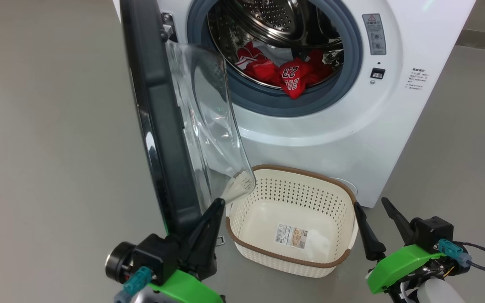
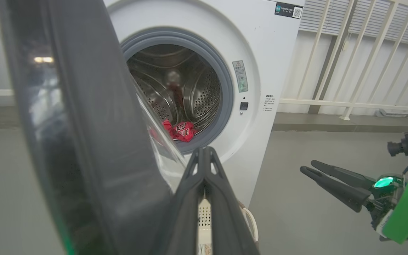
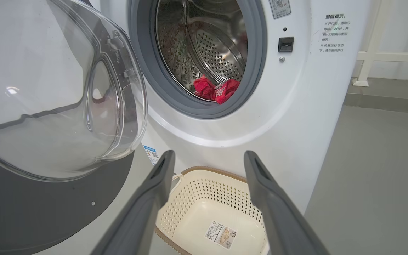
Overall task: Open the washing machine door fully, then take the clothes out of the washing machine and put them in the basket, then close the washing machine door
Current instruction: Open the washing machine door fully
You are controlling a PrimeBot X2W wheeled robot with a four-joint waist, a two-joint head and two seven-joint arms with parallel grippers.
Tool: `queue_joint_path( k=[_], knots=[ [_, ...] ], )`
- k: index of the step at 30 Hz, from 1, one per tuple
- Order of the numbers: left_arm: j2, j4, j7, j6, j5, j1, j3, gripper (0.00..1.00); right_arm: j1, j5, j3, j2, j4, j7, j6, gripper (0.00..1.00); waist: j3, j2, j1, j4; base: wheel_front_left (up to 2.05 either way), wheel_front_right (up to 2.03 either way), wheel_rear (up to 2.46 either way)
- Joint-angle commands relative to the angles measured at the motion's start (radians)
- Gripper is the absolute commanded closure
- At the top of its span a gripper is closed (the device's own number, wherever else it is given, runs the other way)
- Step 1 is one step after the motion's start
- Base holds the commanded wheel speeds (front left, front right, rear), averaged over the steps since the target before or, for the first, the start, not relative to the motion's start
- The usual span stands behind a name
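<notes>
- My left gripper, its two dark fingers pressed together with nothing between them, points up at the lower edge of the washing machine door, just beside the glass bowl. I cannot tell whether it touches.
- The door stands swung out at the left of the white washing machine, nearly edge-on in my head view.
- My right gripper hangs with its jaws spread wide and holding nothing, just beside the right wall of the basket.
- The cream basket sits on the grey floor close against the machine's front, below the opening, with a paper label on its bottom.
- The red clothes lie heaped at the bottom of the steel drum, well apart from both grippers. The piece numbered 23 droops onto the grey gasket.
- In my right wrist view, the basket lies between the spread fingers, and the clothes are higher up and beyond them.
</notes>
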Motion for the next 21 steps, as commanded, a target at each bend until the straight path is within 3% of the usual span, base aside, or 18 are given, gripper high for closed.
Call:
queue_joint_path(
  k=[1,13,21],
  knots=[
    [0.013,-0.011,-0.004,0.012,0.004,-0.008,0.047,1.0,-0.021,0.003,0.027,0.002,-0.023,-0.007,0.007,0.0,0.0,-0.0001,0.0,0.005,0.0,0.0,0.0],
    [0.043,0.024,-0.004,0.048,-0.016,0.013,0.097,1.0,-0.011,0.001,0.042,0.002,-0.015,-0.007,0.007,0.0,-0.006,-0.0001,0.0,0.035,0.0,0.0,0.0],
    [0.09,0.007,-0.015,0.096,-0.055,0.051,0.196,1.0,-0.008,-0.004,0.056,0.002,-0.007,-0.007,0.007,0.0,-0.006,-0.0001,0.0,0.061,0.0,0.0,0.0]
  ],
)
